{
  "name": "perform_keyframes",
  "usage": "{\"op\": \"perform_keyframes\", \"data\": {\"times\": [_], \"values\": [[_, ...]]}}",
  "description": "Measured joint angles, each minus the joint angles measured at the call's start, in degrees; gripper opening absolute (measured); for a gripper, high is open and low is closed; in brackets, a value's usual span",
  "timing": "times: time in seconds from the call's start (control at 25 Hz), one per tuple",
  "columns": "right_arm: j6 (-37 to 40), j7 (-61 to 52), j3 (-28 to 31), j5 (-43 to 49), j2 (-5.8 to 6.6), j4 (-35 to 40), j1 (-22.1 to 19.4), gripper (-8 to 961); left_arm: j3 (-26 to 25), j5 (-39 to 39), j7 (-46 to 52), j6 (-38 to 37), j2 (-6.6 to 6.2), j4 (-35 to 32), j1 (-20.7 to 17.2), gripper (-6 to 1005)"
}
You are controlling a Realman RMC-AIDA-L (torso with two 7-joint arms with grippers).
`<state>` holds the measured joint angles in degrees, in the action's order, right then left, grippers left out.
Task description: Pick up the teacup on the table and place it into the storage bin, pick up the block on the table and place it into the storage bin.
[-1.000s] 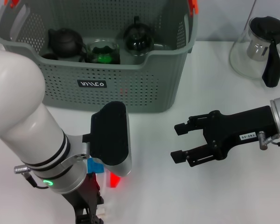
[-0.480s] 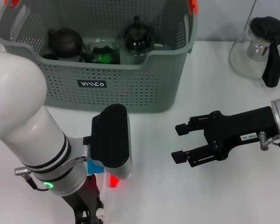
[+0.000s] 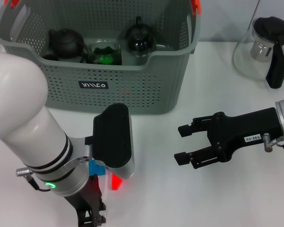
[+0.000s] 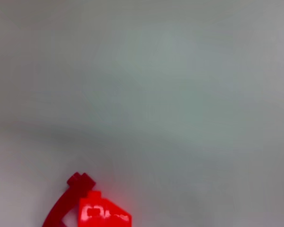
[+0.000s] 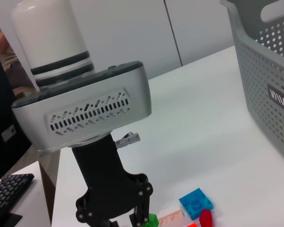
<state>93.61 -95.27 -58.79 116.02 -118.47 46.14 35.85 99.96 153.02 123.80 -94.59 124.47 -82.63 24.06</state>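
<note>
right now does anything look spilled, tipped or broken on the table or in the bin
Nothing stands out. The teapots and glass cup sit upright in the storage bin, the glass carafe stands upright, and the blocks lie loose by the left gripper.

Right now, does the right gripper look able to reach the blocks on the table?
Probably not directly: the left gripper hangs right beside the blocks, and its arm covers them from above, so the open right gripper risks colliding.
</note>
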Motion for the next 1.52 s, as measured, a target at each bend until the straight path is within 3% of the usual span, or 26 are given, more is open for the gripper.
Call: {"op": "perform_keyframes", "data": {"times": [0.36, 0.72, 0.88, 1.04, 1.12, 1.32, 1.44, 1.52], "values": [[0.18, 0.0, 0.23, 0.0, 0.0, 0.0, -0.16, 869, 0.08, 0.26, 0.16, 0.05, -0.1, -0.65, -0.05, 146], [0.23, 0.0, 0.26, 0.0, 0.05, 0.0, -0.25, 869, -1.2, -0.1, 1.98, -2.69, 0.06, -6.71, -0.6, 146], [0.43, 0.0, 0.27, -0.09, 0.14, 0.0, -0.27, 869, -4.32, -2.38, 3.56, -4.96, 0.08, -11.98, -0.88, 147], [0.71, 0.0, 0.26, -0.2, 0.16, 0.0, -0.33, 869, -15.12, -11.68, 3.86, -7.66, 0.03, -18.11, 0.16, 147], [0.77, 0.0, 0.26, -0.24, 0.17, 0.0, -0.34, 868, -23.57, -16.51, 4.03, -7.71, -0.12, -18.69, 2.32, 147], [1.22, 0.0, 0.3, -0.31, 0.16, 0.0, -0.15, 868, -43.56, -21.35, 2.67, -5.63, -1.11, -12.19, 12.34, 146], [1.26, 0.01, 0.33, -0.34, 0.18, 0.0, 0.1, 868, -53.03, -21.96, 0.78, -2.34, -4.1, -2.34, 19.67, 163], [1.12, 0.4, 0.35, -0.41, 0.08, 0.0, 0.2, 868, -54.89, -22.1, 0.49, 2.7, -6.71, 4.67, 22.19, 175]]}}
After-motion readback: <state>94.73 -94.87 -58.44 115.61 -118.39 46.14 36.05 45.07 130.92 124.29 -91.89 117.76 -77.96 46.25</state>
